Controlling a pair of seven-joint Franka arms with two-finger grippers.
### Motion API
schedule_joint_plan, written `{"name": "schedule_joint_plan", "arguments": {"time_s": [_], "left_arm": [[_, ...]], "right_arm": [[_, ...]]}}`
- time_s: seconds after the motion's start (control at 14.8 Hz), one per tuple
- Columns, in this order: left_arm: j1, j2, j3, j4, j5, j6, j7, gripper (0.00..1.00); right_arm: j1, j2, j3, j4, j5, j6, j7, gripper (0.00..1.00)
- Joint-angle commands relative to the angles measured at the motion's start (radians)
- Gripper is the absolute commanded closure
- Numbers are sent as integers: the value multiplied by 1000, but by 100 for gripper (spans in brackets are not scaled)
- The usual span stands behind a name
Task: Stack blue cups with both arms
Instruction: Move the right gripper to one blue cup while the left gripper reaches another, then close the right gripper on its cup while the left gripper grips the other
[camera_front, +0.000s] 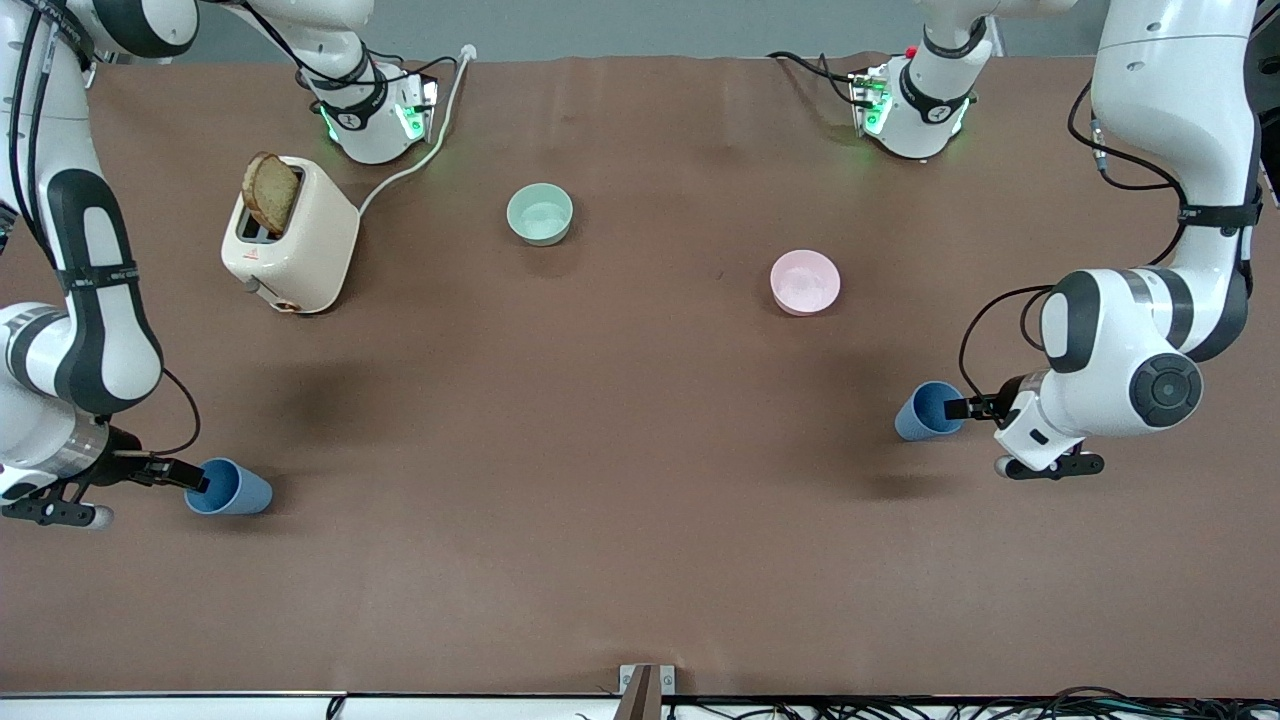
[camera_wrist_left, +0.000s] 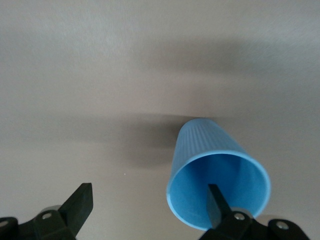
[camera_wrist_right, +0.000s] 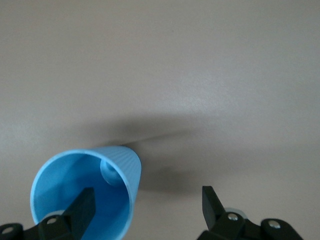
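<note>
**Both grippers at the cup rims, fingers spread**

A wide brown table (camera_front: 620, 480) fills the scene, white arms reaching in from both ends. At the right arm's end stands a small matte blue ribbed tumbler (camera_front: 232, 488), mouth turned up toward the right gripper (camera_front: 185, 476). The fingers are spread wide, one black fingertip (camera_wrist_right: 82, 207) poking inside the cup's mouth (camera_wrist_right: 87, 192), the other out over bare table, so nothing is clamped. At the left arm's end, same picture: the second blue tumbler (camera_front: 925, 411) upright, mouth facing up toward the left gripper (camera_front: 962, 408). One finger (camera_wrist_left: 216, 202) sits inside the rim (camera_wrist_left: 220, 175), its partner well apart, so that grip is released too. The two cups stand well apart. Farther from the front camera sit a mint-green bowl (camera_front: 540, 214), a pink bowl (camera_front: 805, 282) and a cream toaster (camera_front: 292, 235) with a slice of brown bread (camera_front: 271, 192) sticking up.
</note>
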Motion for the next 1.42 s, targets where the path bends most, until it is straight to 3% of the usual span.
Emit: {"name": "schedule_joint_plan", "arguments": {"time_s": [0.0, 0.14, 0.2, 0.41, 0.54, 0.74, 1.08, 1.35], "left_arm": [[-7, 9, -1, -11, -10, -6, -1, 0], [-15, 19, -1, -11, -10, -5, 0, 0], [-12, 25, -1, -7, -8, -6, 9, 4], [-16, 26, -1, 3, -7, -6, 15, 45], [-15, 26, -1, 4, -7, -6, 3, 71], [-9, 26, -1, 9, -8, -6, 2, 99], [-9, 19, -1, 45, -8, -6, 6, 99], [-39, 11, -44, 205, -7, -113, 3, 99]], "right_arm": [[-6, 30, 14, 13, 50, 15, -1, 12], [-3, 35, 13, 13, 74, 13, -7, 24], [-1, 35, 13, 13, 74, 11, -2, 39], [0, 29, 13, 13, 74, 4, -2, 74], [5, 23, 13, 11, 72, 1, -4, 87], [2, -8, 13, 10, 71, -28, -9, 96], [9, -193, 8, 5, 57, -226, -4, 96], [43, -373, 8, -27, -51, -335, 5, 96]]}}
